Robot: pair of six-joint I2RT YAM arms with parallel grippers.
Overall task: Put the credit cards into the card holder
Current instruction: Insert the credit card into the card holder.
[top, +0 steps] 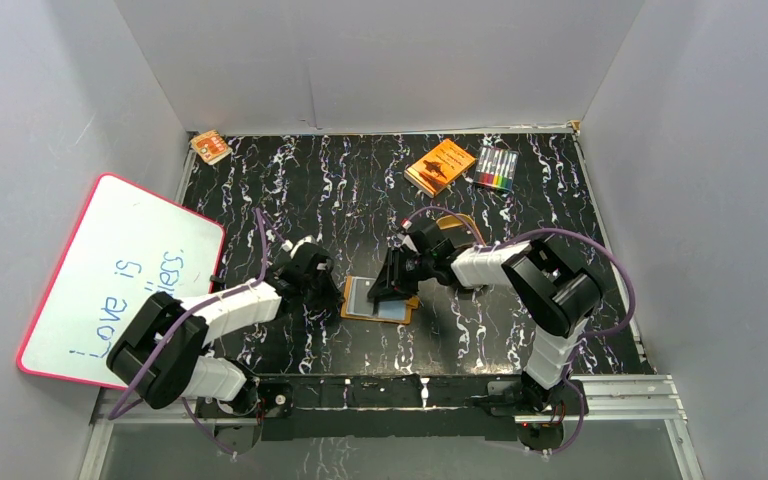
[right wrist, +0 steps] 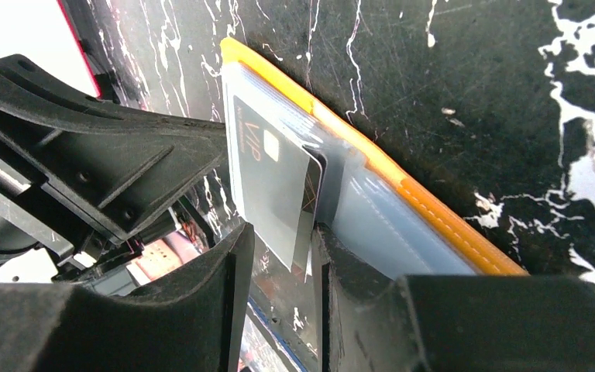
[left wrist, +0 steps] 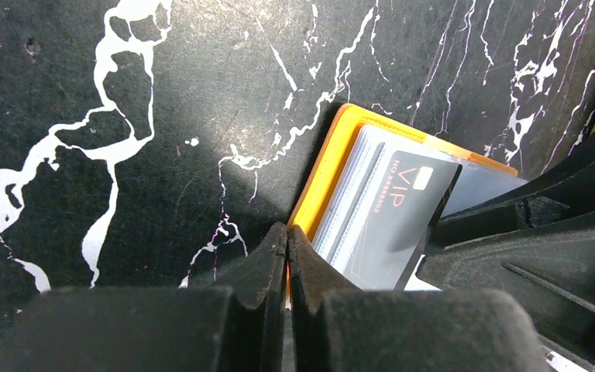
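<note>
One grey credit card, marked VIP, is sitting in the right fingers, which are part open around its near end. Its far end is lying over the clear inner pockets of the card holder; whether it is entering a pocket yet, I cannot tell. That orange holder is lying open and flat on the tabletop. The left fingers are pressing fully together and seem to be nipping the holder's orange rim to steady it. The card is looking thin, light, stiff and slick, so holding it by its short end, square to the pocket mouth, is probably working best. The holder is looking soft and light, likely sliding or folding unless someone is pinning its edge.
</note>
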